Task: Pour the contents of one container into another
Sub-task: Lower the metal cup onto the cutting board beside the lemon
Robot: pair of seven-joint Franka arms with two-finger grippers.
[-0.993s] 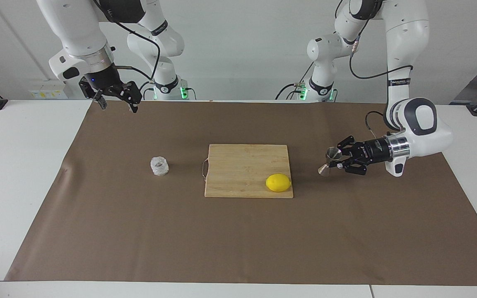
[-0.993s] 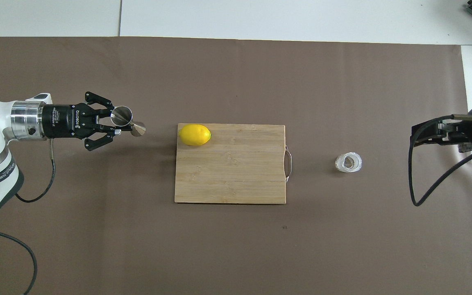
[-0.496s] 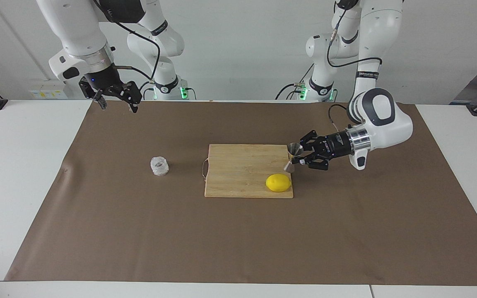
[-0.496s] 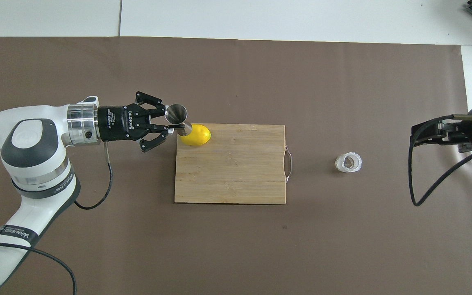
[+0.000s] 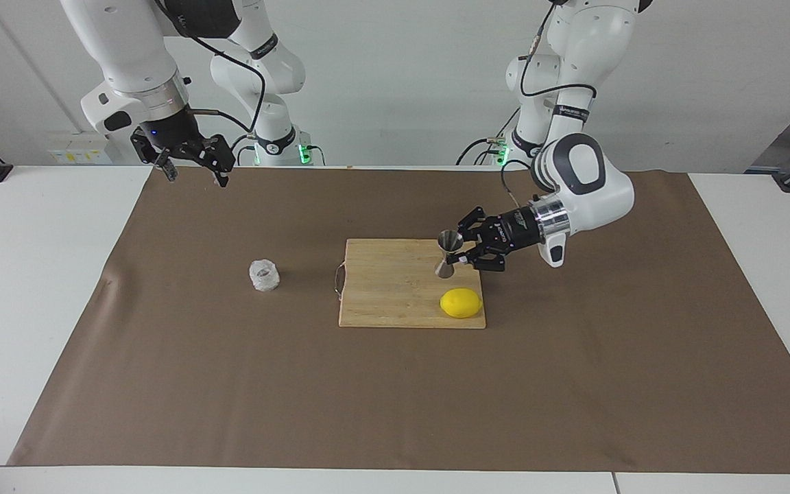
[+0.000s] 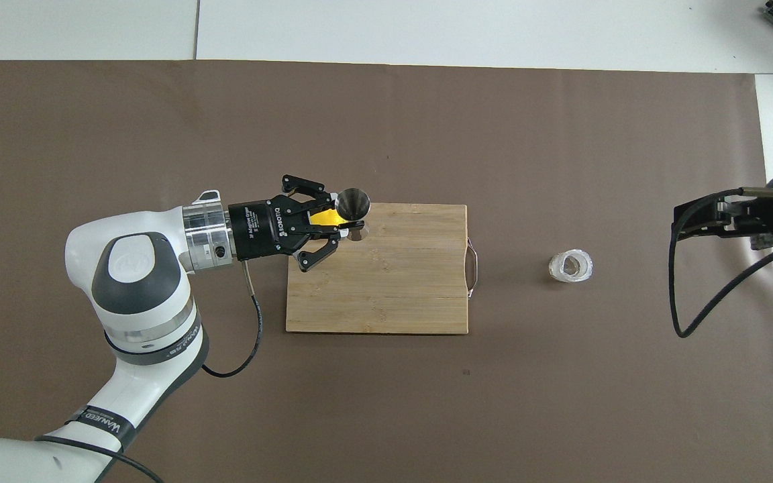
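Note:
My left gripper (image 5: 457, 258) is shut on the waist of the steel jigger (image 5: 447, 252) and holds it nearly upright, mouth up, over the wooden board's edge farthest from the robots. In the overhead view the jigger (image 6: 351, 202) and left gripper (image 6: 346, 225) cover part of the lemon. The textured clear glass cup (image 5: 264, 275) stands on the brown mat toward the right arm's end of the table, seen from above as glass cup (image 6: 570, 266). My right gripper (image 5: 195, 173) hangs open and empty above the mat's edge at the right arm's end, well apart from the cup; it waits, seen from above as right gripper (image 6: 695, 219).
A wooden cutting board (image 5: 388, 288) with a wire handle lies at the mat's middle. A yellow lemon (image 5: 461, 302) rests on the board corner at the left arm's end, about as far from the robots as the jigger. A black cable (image 6: 715, 295) hangs from the right arm.
My left arm has carried the jigger from over the bare mat toward the right arm's end, onto the board's area, and turned it from tilted to nearly upright. The right arm and the glass cup stayed put.

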